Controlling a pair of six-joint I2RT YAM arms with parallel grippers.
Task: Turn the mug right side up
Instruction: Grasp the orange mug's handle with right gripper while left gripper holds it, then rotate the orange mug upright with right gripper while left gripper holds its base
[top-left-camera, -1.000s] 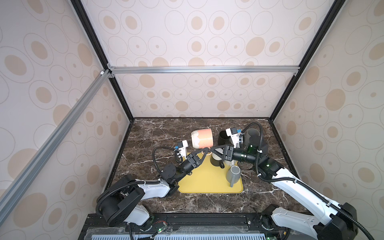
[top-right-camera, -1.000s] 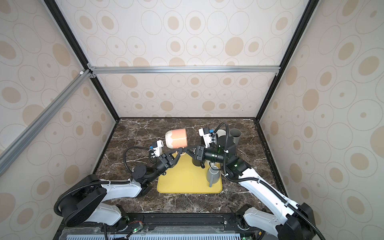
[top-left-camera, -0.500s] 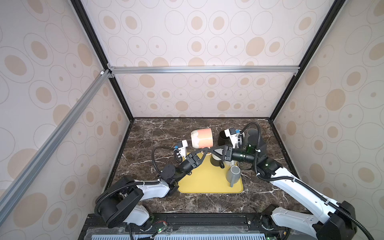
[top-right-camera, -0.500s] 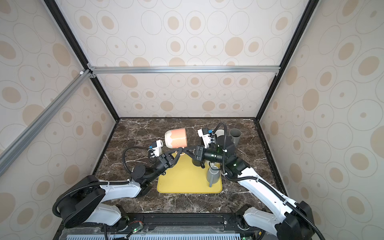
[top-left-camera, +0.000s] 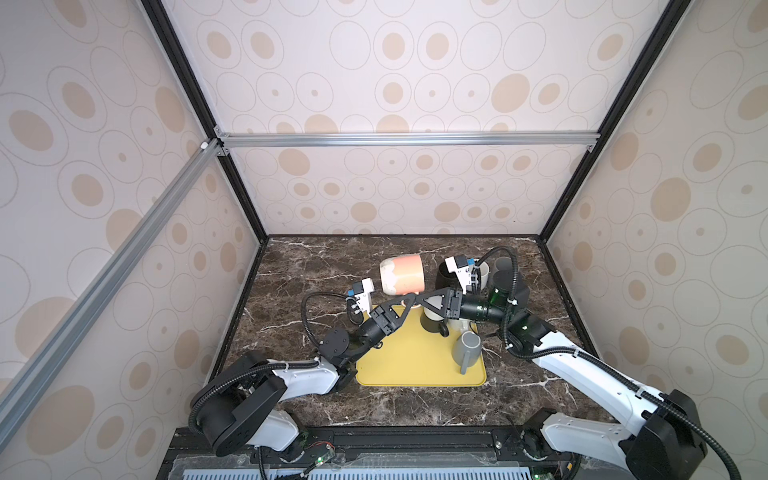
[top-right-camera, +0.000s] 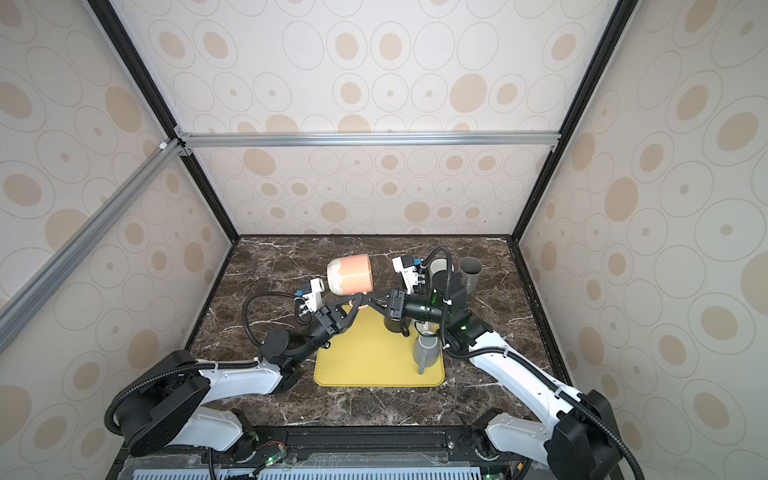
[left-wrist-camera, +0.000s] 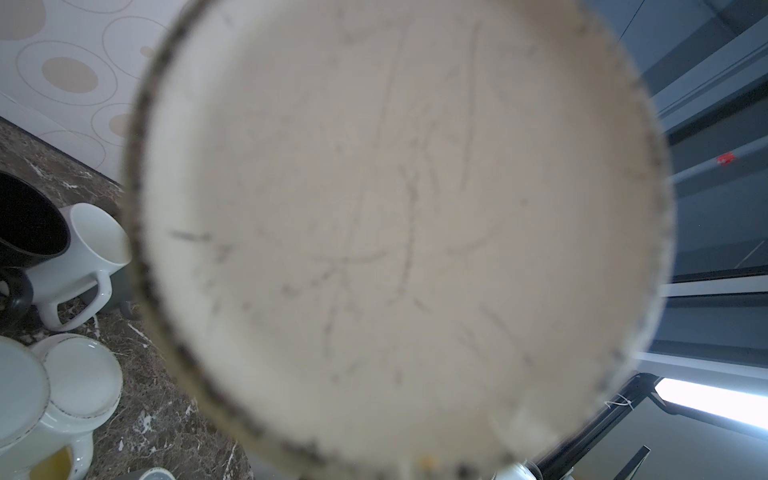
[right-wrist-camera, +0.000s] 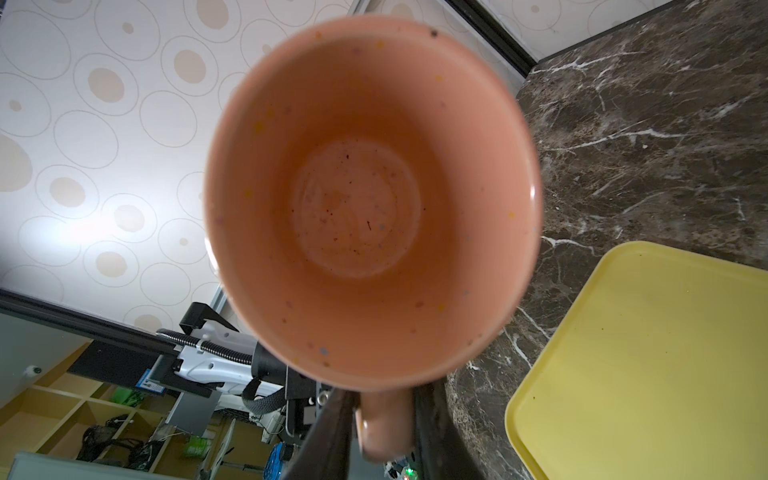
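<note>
A peach-glazed ceramic mug (top-left-camera: 402, 274) lies on its side in mid-air above the far edge of a yellow plastic tray (top-left-camera: 399, 370), with its mouth toward the right arm, its base toward the left arm and its handle pointing down. The left end effector (top-left-camera: 406, 300) is closed tight beneath the mug at the handle. The right end effector (right-wrist-camera: 385, 395) stands narrow round the same handle, a dark finger pressed to either side. From the left wrist the base shows as a flat, matt cream disc, blurred, crossed by fine dark scratches and ringed with dark speckles. From the right wrist the tapered interior is smooth peach glaze dotted with yellow, blue and brown flecks. In both top views a scalloped line divides the peach wall from a cream band at the foot. On the tray stand a grey mug (top-left-camera: 467, 351) with a straight handle and a black mug (top-left-camera: 432, 322). A glossy white mug (left-wrist-camera: 91, 249) with a loop handle sits behind them on the tabletop (top-left-camera: 311, 286), a dark brown marble-look slab veined in white. The enclosure walls carry cream paper printed with beige ovals in thin rings, framed by black posts and brushed aluminium rails
</note>
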